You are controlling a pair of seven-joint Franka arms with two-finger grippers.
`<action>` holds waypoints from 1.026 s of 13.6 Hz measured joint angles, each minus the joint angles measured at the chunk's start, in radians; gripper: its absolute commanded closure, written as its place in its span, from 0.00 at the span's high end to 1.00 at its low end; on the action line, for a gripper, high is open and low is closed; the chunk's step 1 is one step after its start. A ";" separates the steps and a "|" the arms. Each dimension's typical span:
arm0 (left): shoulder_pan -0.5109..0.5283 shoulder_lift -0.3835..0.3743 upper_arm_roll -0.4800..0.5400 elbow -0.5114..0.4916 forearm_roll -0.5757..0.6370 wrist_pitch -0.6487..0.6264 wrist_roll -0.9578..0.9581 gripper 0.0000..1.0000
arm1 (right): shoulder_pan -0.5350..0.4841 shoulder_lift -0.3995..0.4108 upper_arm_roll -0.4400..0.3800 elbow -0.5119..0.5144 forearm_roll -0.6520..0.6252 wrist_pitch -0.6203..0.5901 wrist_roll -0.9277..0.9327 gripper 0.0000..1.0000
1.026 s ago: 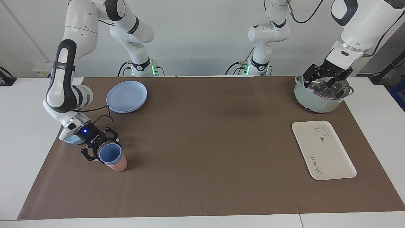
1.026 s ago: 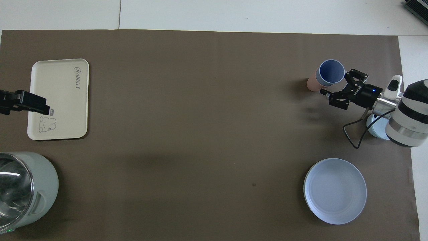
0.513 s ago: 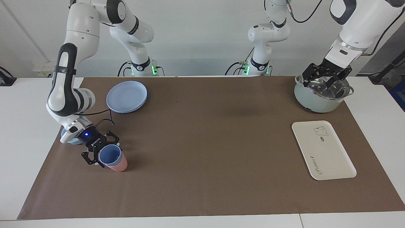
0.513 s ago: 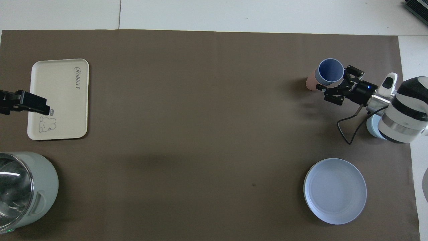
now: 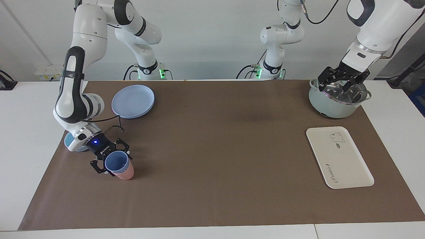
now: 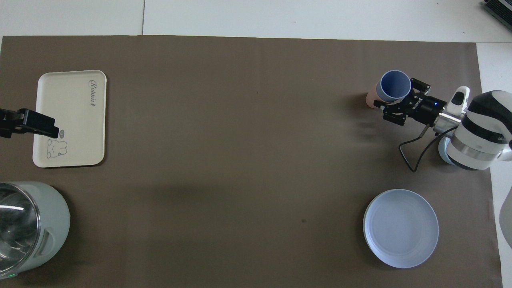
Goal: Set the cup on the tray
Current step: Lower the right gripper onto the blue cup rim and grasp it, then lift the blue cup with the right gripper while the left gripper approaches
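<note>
Plastic, light and stiff, the cup (image 5: 116, 162) nested in a pink cup (image 5: 125, 173) near the counter's corner suits a rim grip; right gripper (image 5: 111, 160) fingers straddle it open.

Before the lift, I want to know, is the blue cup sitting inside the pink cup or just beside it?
Inside: the blue cup is nested in the pink cup, whose wall shows only below the blue rim, with the right gripper at that rim.
</note>
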 measured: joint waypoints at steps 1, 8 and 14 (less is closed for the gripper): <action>0.000 0.000 -0.001 0.000 0.000 0.000 0.000 1.00 | 0.000 0.000 0.000 0.001 0.002 0.001 -0.022 0.00; -0.002 -0.001 -0.009 -0.002 0.000 0.001 -0.003 1.00 | 0.056 -0.057 0.000 0.034 -0.115 0.123 0.060 0.00; -0.112 -0.016 -0.023 -0.084 -0.139 0.157 -0.213 1.00 | 0.148 -0.271 0.003 0.035 -0.715 0.116 0.681 0.00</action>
